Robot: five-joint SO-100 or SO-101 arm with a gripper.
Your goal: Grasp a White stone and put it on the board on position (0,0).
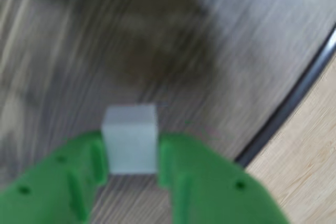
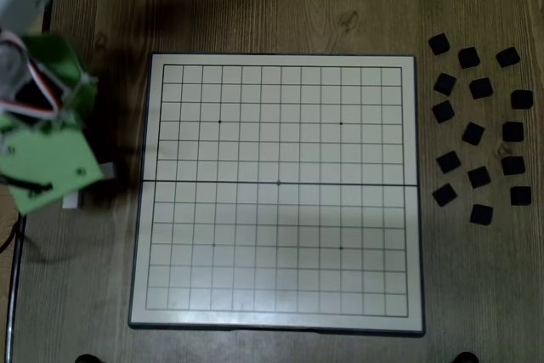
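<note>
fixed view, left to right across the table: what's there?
Green gripper on the arm, holding the White stone → the board with position (0,0) at its centre → cluster of black blocks on the right.

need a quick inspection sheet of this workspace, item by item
surface: wooden table, dark grain
job's things: white block held off the board; board bare, centre dot uncovered
clutter: black blocks scattered right of the board in the fixed view
grippers: green gripper, jaws closed on the white block, left of the board in the fixed view
cables: red and white wires on the arm; dark cable at the left edge
surroundings: light wood beyond the table's edge
</note>
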